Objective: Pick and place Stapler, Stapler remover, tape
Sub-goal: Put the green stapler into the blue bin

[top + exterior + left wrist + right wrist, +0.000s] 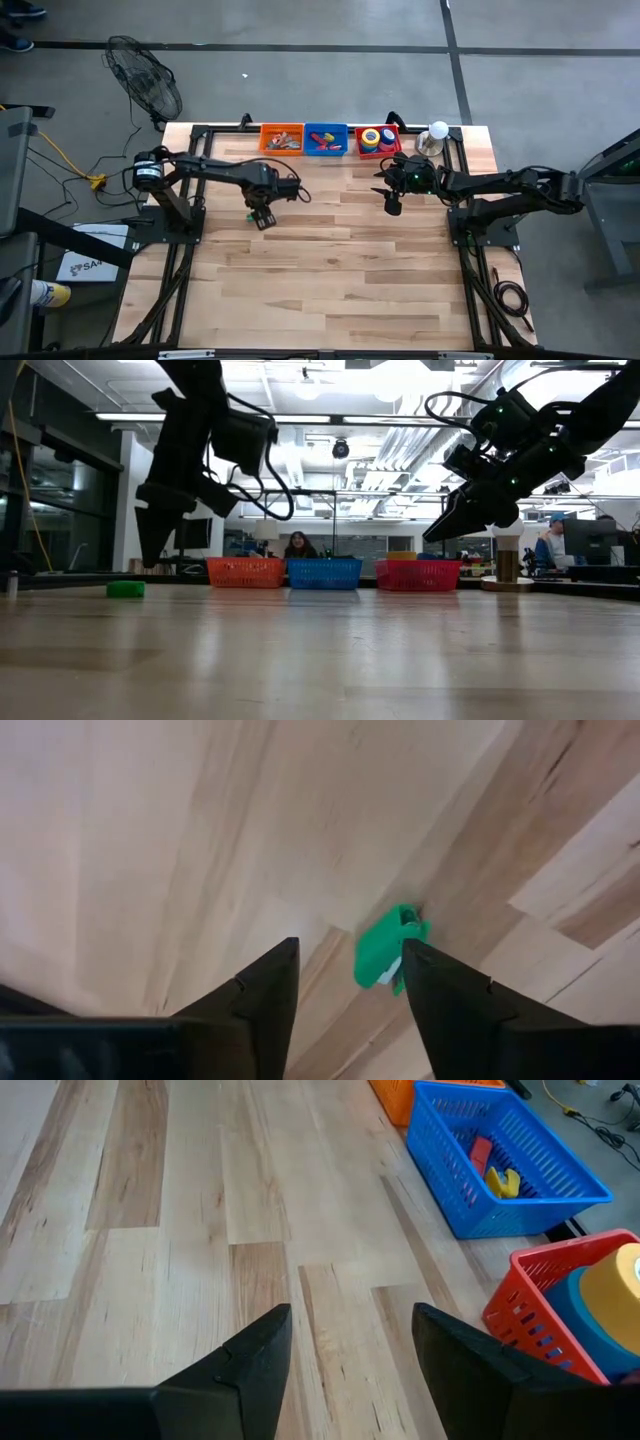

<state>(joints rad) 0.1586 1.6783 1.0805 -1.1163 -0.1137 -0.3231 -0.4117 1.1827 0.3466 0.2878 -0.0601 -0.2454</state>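
A small green stapler lies on the wooden table [330, 270], left of the middle [249, 214]; in the low view the stapler [125, 589] rests flat on the wood. My left gripper [348, 952] hangs open just above it, pointing down, and the stapler shows in the gap close to one finger. Fingers and stapler do not touch. My right gripper [391, 207] waits open above the table, near the red basket [377, 140], which holds yellow and blue tape rolls [610, 1305].
Three baskets stand in a row at the far edge: orange [281, 138] with several small things, blue [500, 1160] with red and yellow staplers, then the red one. A white ball on a metal base [433, 138] stands beside the red basket. People sit beyond the table.
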